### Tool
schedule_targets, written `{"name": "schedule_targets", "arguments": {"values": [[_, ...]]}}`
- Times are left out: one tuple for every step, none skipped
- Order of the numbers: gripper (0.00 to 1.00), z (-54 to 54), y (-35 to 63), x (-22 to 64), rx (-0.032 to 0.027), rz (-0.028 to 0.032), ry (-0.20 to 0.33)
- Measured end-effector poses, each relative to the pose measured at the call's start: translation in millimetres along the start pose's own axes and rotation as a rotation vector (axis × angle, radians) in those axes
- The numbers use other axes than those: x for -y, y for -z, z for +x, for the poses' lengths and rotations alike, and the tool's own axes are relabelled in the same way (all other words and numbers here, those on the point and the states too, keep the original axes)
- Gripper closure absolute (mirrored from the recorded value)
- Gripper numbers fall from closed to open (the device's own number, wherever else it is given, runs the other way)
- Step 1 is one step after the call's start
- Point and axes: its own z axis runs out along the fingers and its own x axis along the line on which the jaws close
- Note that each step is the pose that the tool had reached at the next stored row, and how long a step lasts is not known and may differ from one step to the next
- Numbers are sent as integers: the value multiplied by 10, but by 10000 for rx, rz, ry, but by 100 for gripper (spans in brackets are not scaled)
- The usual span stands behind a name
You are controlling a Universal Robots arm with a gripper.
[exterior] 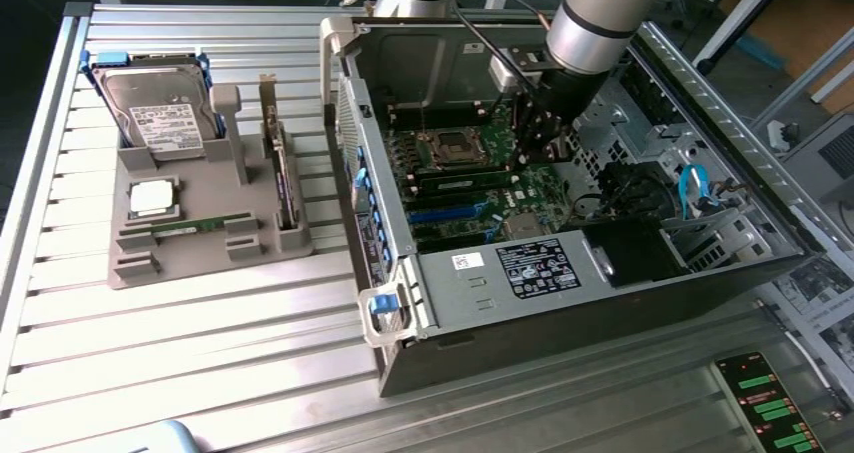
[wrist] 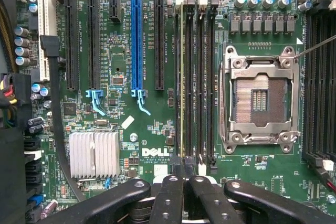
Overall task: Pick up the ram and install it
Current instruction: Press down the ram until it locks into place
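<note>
Green, thin and seen edge-on, the long narrow circuit-board ram (wrist: pixel 181 77) stands in one of the black memory slots (wrist: pixel 190 77) on the green motherboard (wrist: pixel 136 140), just beside the silver square processor socket (wrist: pixel 261 100). Its long axis runs straight away from the black metal gripper (wrist: pixel 184 174) along the line of the slots, so the gripper sits at one end of the stick and not over its middle. The fingertips are drawn together with hardly a gap. They seem to rest at the stick's near end, but the wrist view does not settle whether they grip its edge or only bear on it.

In the exterior view the gripper (exterior: pixel 545 158) is low inside the open grey computer case (exterior: pixel 561 273), with the ram (exterior: pixel 461 183) reaching from it towards the exterior view's left. Well apart, outside the case, a second green stick (exterior: pixel 187 225) lies in the grey plastic parts tray (exterior: pixel 200 263).
</note>
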Motion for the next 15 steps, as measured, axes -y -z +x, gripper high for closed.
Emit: {"name": "schedule_targets", "arguments": {"values": [[90,0,0,0,0,0,0],[90,-2,-1,0,1,0,0],[90,-8,-1,1,2,1,0],[90,-13,-2,1,2,1,1],[90,-18,-2,0,1,0,1],[90,-23,-3,0,1,1,0],[90,-24,-3,0,1,0,0],[90,-24,-3,0,2,1,1],[90,-24,-3,0,1,1,0],[90,-24,-3,0,-1,0,0],[90,-25,-10,0,2,1,0],[90,-25,-16,0,1,1,0],[90,-24,-26,0,0,0,0],[90,-24,-35,0,2,0,0],[90,-24,-42,0,1,0,0]]}}
